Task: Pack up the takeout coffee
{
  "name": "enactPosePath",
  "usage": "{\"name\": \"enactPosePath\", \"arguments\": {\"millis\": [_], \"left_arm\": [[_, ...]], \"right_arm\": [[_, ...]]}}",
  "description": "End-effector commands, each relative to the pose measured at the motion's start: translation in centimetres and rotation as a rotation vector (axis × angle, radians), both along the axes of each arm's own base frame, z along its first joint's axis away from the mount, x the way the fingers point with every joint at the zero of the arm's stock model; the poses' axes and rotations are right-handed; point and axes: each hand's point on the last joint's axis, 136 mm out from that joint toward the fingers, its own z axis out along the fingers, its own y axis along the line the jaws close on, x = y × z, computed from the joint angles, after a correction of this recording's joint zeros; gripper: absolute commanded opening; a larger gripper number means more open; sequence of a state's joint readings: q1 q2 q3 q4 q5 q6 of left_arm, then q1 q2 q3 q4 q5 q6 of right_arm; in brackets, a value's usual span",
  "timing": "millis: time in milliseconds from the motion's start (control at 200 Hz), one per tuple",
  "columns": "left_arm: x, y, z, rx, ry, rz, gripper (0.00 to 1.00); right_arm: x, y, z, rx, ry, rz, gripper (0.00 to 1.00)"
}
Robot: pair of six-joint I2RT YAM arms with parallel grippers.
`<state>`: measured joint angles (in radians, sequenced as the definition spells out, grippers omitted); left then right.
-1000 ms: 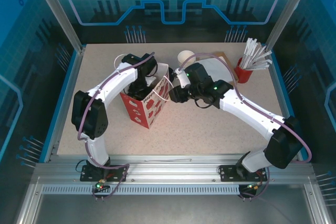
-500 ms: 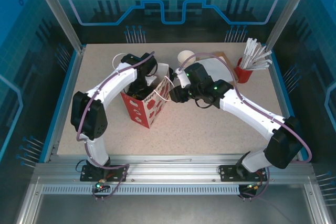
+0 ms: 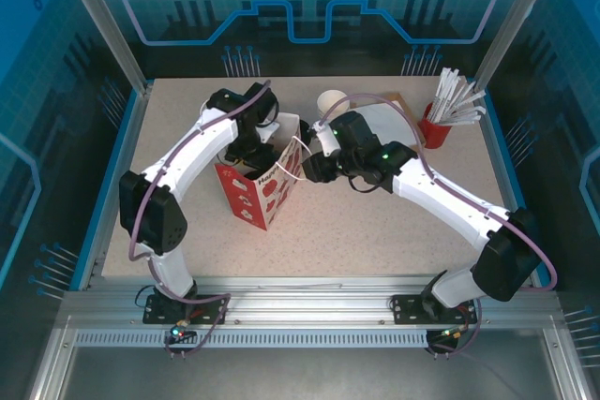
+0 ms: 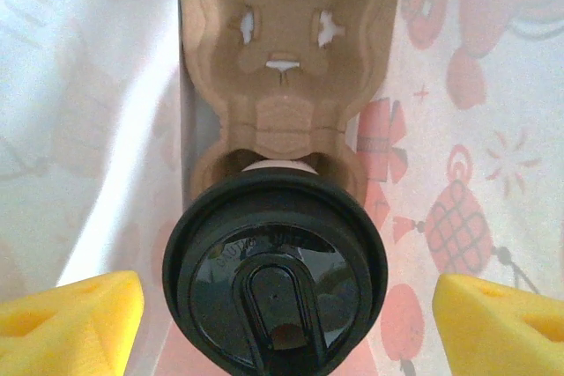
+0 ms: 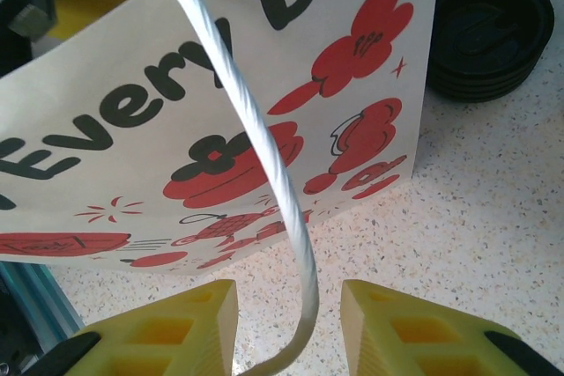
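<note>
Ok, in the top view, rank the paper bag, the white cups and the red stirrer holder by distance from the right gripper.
1. paper bag, just left of the right gripper
2. white cups, behind it, toward the back
3. red stirrer holder, far right

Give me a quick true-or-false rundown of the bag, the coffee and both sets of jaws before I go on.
1. The takeout coffee sits in a slot of the cup carrier inside the paper bag. True.
2. The left jaws are clamped on the takeout coffee. False: they stand open, clear of it on both sides.
3. The cup carrier's far slot holds a second cup. False: that slot is empty.
4. The bag's white rope handle runs between the right jaws. True.
5. The stack of black lids lies inside the paper bag. False: it rests on the table beside the bag.
</note>
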<state>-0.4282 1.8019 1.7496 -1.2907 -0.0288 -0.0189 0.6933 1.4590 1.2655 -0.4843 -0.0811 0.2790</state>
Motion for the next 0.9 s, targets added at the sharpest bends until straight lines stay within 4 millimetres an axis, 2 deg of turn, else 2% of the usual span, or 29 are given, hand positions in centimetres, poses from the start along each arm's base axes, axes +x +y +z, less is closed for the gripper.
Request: {"name": "enactPosePath", "arguments": {"millis": [0,260,465,585,765,825,895], "left_arm": [[-0.2,-0.1,3.0,-0.025,-0.059,-0.03,0.88],[0.8,0.0,6.6,-0.034,-0.148,-0.033,0.89],[1.8,-0.1,11.2,-0.081,-0.287,-0.013,0.88],[2.1,-0.6,14.0,-0.155,-0.383,0.007,0.86],[1.9,-1.2,17.9,-0.289,-0.54,0.041,0.85],[1.5,-2.0,19.0,-0.374,-0.589,0.045,0.85],[0.4,-3.2,21.4,-0.54,-0.673,0.035,0.85]], "right_arm": [[-0.4,0.2,1.9,0.01,-0.038,0.015,0.38],[-0.3,0.2,2.3,0.012,-0.046,0.011,0.38],[0.0,0.2,3.1,0.02,-0.061,0.003,0.42],[0.4,0.5,4.3,0.041,-0.079,-0.005,0.51],[1.2,0.9,7.2,0.086,-0.123,-0.028,0.74],[1.4,0.8,8.5,0.103,-0.144,-0.037,0.78],[1.7,0.4,10.3,0.129,-0.185,-0.055,0.8]]}}
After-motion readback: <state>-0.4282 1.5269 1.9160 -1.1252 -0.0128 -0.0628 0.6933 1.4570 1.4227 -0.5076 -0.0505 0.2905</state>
